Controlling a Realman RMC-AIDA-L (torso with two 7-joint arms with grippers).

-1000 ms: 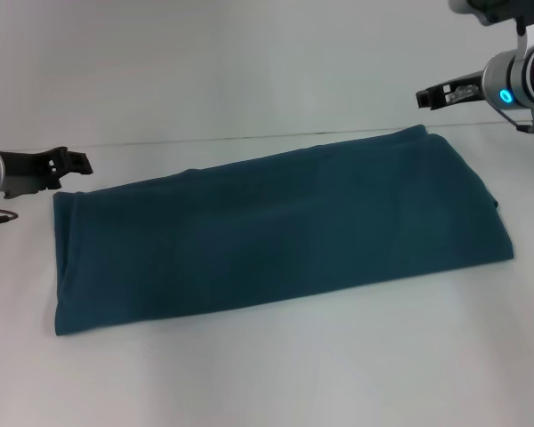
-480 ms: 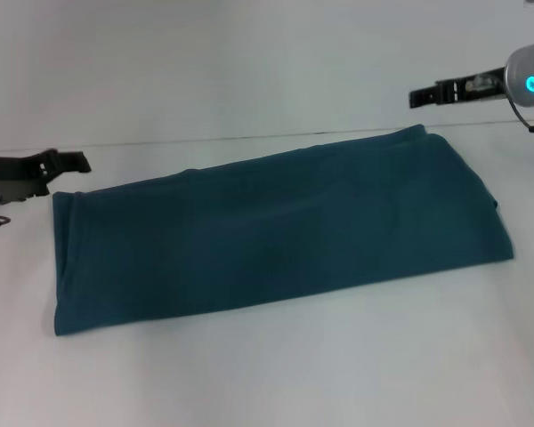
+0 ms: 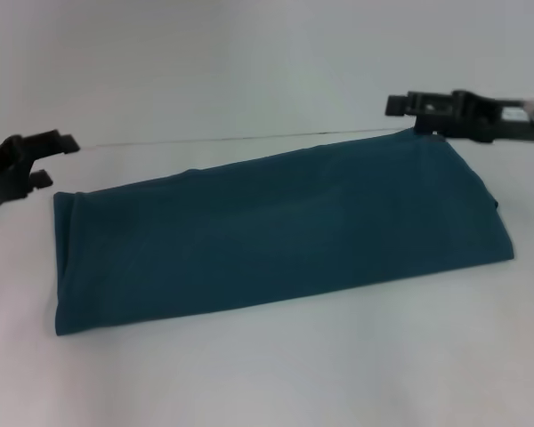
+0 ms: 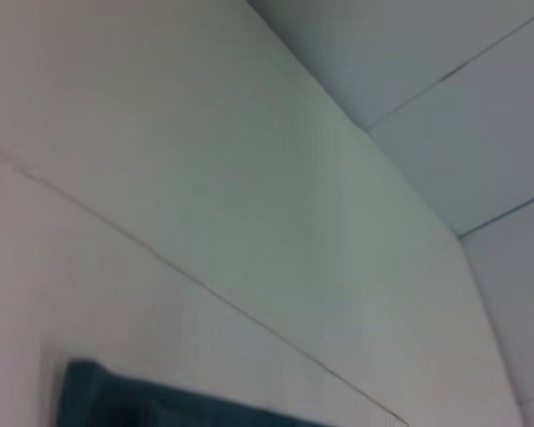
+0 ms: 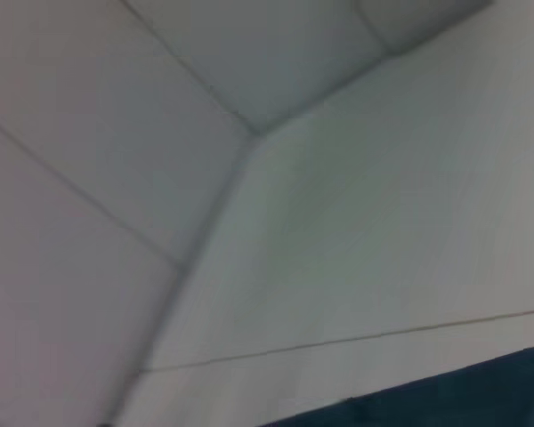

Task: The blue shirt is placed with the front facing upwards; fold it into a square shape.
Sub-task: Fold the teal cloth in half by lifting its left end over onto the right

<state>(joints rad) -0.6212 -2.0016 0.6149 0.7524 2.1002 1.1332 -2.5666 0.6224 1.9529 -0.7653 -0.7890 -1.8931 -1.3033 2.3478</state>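
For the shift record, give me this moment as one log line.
blue shirt: folded into long band, flat on table | left gripper: off its left end | right gripper: above far right corner

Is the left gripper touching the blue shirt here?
Apart. In the head view, bare table shows between the left gripper and the near corner of the blue shirt.

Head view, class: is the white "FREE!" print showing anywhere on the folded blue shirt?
No: the blue shirt lies folded into a long band on the table, and its upper surface is plain blue with no lettering in sight.
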